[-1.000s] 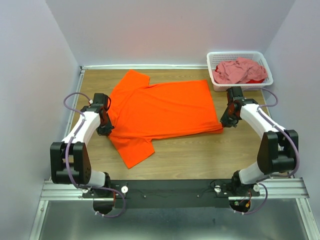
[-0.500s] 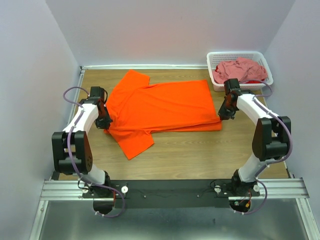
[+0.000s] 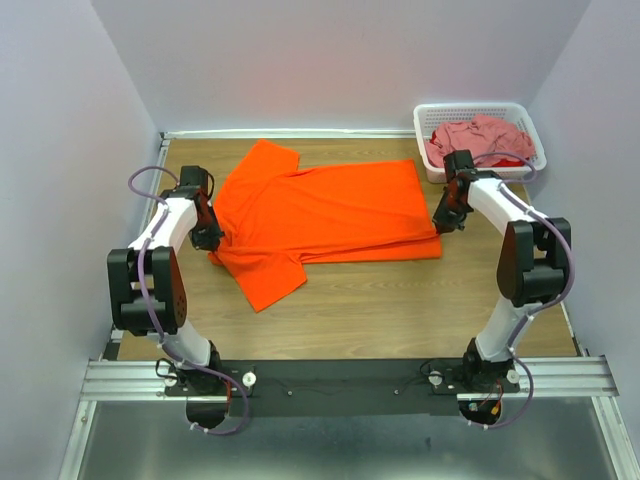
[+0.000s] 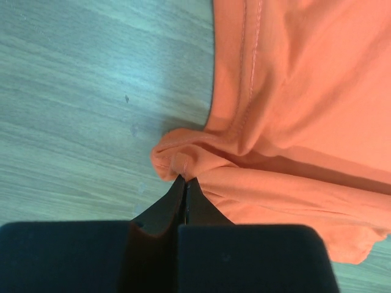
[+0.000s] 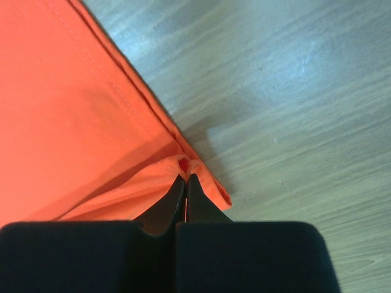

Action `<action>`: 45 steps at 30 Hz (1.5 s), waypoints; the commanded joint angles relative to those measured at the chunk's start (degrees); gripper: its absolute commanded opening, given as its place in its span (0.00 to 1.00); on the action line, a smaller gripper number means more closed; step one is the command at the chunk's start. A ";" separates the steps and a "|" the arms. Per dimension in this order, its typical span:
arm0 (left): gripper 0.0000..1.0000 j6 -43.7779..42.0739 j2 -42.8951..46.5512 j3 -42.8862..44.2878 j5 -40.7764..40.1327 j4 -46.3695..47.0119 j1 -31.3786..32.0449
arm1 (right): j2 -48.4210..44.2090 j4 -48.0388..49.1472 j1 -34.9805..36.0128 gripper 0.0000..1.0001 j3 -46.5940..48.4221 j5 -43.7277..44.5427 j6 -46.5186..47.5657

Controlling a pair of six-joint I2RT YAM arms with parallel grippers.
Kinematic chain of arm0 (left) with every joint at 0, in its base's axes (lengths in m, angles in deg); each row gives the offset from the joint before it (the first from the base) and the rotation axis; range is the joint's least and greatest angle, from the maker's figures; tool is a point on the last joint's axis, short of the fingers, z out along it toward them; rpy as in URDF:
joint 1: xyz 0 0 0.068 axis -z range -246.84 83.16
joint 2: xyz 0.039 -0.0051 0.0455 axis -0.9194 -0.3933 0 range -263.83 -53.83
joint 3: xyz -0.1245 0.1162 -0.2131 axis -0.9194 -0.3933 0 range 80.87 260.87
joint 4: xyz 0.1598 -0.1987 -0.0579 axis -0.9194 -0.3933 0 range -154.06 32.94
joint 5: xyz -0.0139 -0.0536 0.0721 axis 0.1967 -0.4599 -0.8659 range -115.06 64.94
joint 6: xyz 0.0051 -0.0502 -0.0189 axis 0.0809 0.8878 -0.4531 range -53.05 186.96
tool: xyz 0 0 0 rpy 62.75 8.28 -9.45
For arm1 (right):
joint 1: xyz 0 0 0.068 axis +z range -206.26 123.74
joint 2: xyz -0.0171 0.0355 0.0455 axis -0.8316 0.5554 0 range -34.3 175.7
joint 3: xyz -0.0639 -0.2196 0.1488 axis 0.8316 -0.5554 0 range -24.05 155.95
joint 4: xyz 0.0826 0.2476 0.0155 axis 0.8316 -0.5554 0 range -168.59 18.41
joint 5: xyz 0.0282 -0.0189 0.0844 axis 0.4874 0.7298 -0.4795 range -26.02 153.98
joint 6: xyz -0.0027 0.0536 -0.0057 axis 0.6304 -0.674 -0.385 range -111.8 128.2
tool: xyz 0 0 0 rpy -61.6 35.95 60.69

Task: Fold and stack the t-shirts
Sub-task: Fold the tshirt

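Observation:
The large orange t-shirt (image 3: 320,210) lies spread on the wooden table, its near long edge doubled over. My left gripper (image 3: 210,236) is shut on a bunched fold of the shirt's left side, near the sleeve; the pinched cloth (image 4: 183,165) shows in the left wrist view at the fingertips (image 4: 185,180). My right gripper (image 3: 441,222) is shut on the shirt's right hem corner; the pinched orange cloth (image 5: 183,163) shows in the right wrist view. The dusty pink t-shirt (image 3: 478,140) lies crumpled in the basket.
A white lattice basket (image 3: 430,115) stands at the back right corner, close behind my right arm. White walls enclose the table on three sides. Bare wood (image 3: 400,310) lies between the shirt and the arm bases.
Both grippers have moved away from the bases with the shirt's near edge pinched, carrying it over the shirt body. The near sleeve and hem have shifted toward the back.

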State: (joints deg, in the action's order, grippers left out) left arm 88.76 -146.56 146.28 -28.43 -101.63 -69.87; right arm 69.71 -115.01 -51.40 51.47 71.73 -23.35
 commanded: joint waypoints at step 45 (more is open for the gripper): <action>0.72 5.35 8.61 -6.15 -2.60 11.52 -3.56 | -4.66 6.85 -1.70 0.66 -1.42 -7.21 0.27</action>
State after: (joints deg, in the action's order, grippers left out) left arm 91.86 -143.76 145.05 -28.52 -93.22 -72.25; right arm 71.66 -110.83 -51.70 55.08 68.21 -21.17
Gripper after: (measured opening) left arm 0.705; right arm 0.638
